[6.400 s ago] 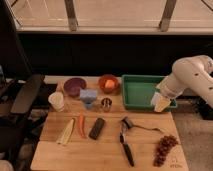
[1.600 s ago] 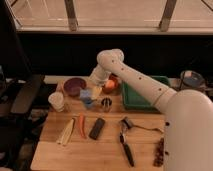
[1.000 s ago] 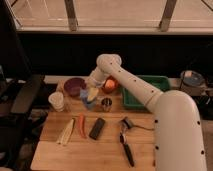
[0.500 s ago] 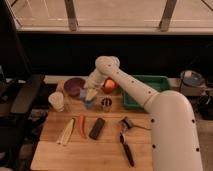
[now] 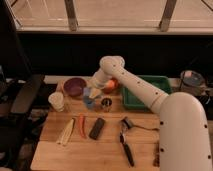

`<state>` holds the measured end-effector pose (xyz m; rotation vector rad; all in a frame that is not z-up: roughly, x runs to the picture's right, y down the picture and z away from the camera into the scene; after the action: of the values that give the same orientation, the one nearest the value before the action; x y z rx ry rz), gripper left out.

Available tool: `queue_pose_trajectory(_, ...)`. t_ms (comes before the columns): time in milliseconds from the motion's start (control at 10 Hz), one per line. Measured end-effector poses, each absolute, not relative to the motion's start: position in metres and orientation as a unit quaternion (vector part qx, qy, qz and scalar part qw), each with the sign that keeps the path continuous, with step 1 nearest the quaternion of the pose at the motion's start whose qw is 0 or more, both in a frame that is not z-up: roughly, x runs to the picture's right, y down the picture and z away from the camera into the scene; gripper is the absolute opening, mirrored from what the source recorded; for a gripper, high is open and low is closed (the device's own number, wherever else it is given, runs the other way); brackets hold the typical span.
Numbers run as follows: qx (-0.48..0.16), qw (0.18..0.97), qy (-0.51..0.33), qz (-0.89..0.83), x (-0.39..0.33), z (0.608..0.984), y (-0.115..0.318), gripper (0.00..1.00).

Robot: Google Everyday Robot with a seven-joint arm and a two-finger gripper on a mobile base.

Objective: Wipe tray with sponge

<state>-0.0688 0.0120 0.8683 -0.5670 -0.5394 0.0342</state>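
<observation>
The green tray point(image 5: 156, 81) lies at the back right of the wooden table, its middle hidden behind my arm. The pale light-blue sponge point(image 5: 87, 91) lies to the left of the tray, between the purple bowl point(image 5: 74, 86) and the orange bowl point(image 5: 112, 85). My arm reaches in from the lower right across the tray. My gripper point(image 5: 94, 91) points down at the sponge's right side, touching or almost touching it. A small blue cup point(image 5: 90, 103) stands just in front of the sponge.
A dark cup point(image 5: 106, 104) stands beside the blue cup and a white cup point(image 5: 57, 101) stands further left. A black block point(image 5: 97, 128), an orange stick point(image 5: 81, 125), a pale stick point(image 5: 66, 132) and a black tool point(image 5: 127, 147) lie at the front. A grey pot point(image 5: 191, 80) stands at the far right.
My arm has swung from the tray at the right over to the bowls. In the last second the gripper has come down to the sponge.
</observation>
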Motion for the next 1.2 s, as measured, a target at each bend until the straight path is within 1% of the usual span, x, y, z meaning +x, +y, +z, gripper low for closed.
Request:
queue_pose_trajectory(100,-0.26,0.932,-0.253,0.026,-0.05,0.857,0.0,0.0)
queue_pose_trajectory(400,-0.234,0.943,-0.23,0.053,-0.002,0.839,-0.021,0.0)
queue_pose_trajectory(700,-0.222,0.949,-0.193,0.115,0.078,0.835,-0.027,0.0)
queue_pose_trajectory(900,-0.224,0.946,-0.178,0.154,0.124,0.838,-0.024,0.0)
queue_pose_trajectory(1200,-0.225,0.945,-0.179,0.154,0.123,0.838,-0.024,0.0)
